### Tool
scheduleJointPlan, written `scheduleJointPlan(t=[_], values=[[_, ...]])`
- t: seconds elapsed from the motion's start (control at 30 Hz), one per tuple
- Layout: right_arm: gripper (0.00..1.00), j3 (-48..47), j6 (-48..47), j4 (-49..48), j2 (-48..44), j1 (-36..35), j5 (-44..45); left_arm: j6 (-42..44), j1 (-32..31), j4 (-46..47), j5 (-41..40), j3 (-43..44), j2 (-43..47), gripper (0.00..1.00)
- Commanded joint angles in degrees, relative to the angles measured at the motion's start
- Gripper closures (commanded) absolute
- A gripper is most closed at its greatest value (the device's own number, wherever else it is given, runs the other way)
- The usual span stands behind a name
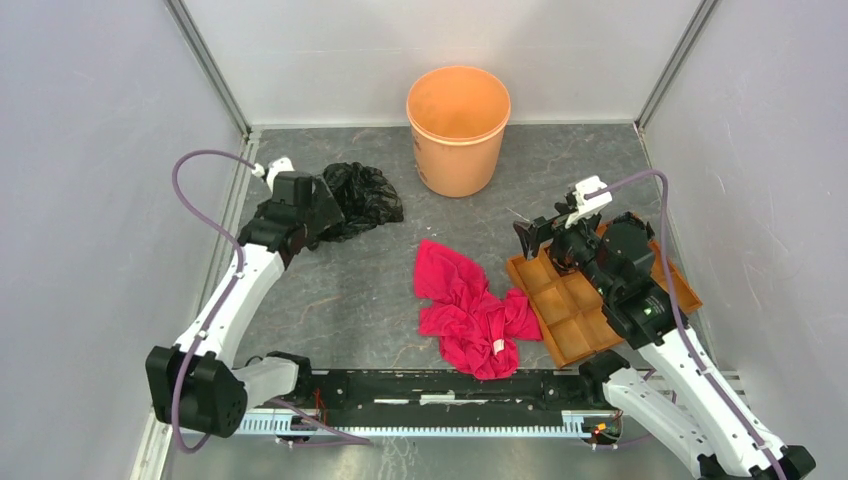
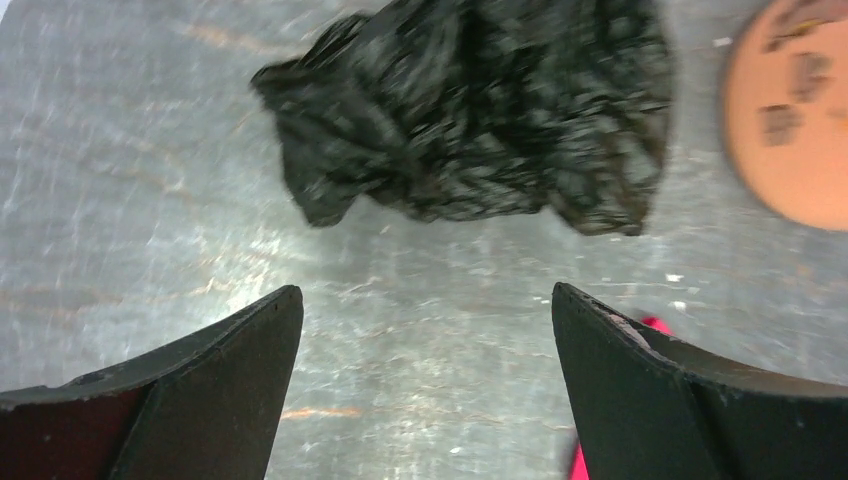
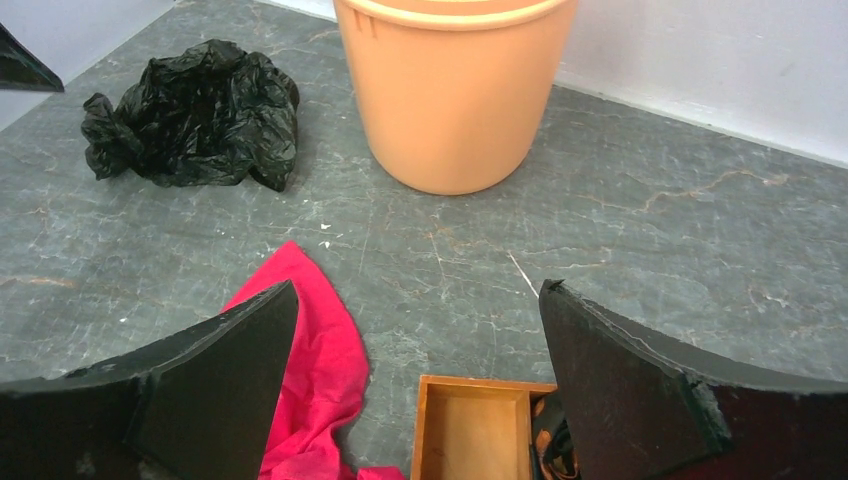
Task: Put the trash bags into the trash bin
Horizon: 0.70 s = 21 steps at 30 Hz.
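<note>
Trash bag [image 2: 470,110] lies crumpled just ahead of the left pincer [image 2: 425,300], jaws wide and empty; approach step, next comes drop, pinch, carry to the trash bin [image 1: 458,150] ahead-right; right pincer [image 3: 420,290] gapes empty too

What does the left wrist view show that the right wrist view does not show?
Only the left wrist view: both jaws of the left end effector, open. Only the right wrist view: the right end effector, open, and the compartment tray. Both: the black trash bag, the orange trash bin, the red cloth and the grey table.
</note>
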State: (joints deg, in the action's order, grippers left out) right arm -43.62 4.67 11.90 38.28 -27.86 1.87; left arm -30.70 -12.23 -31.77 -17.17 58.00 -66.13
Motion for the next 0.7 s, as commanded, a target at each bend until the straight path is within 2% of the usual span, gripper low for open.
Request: scheduleJointPlan(t=[0.0, 0.1, 0.3, 0.53, 0.6, 0.67], values=[[0.02, 1.14, 0.69, -3.91, 0.24, -0.01, -3.23, -6.94, 1.89, 3.48, -8.63, -4.21, -1.12, 0.00], [0.02, 1.21, 0.64, -4.21, 1.07, -0.08, -4.48, -6.59, 3.56, 5.54, -9.36, -3.81, -6.12, 0.00], [0.02, 1.72, 0.34, -4.10, 2.04, -0.06, -6.74, -5.67, 6.42, 5.22, -3.28, 2.85, -18.92, 0.00], [0.02, 2.55, -0.21, -4.53, 3.30, -0.01, -8.44, -4.99, 6.94, 5.55, 1.11, 9.02, -26.41, 0.02], [0.02, 2.53, -0.28, -4.53, 4.16, -0.08, -8.67, -4.62, 6.95, 6.04, 1.77, 9.18, -27.57, 0.04], [0.02, 2.46, -0.66, -4.52, 5.08, -0.07, -9.29, -3.61, 7.11, 6.36, 1.77, 8.56, -28.55, 0.12]])
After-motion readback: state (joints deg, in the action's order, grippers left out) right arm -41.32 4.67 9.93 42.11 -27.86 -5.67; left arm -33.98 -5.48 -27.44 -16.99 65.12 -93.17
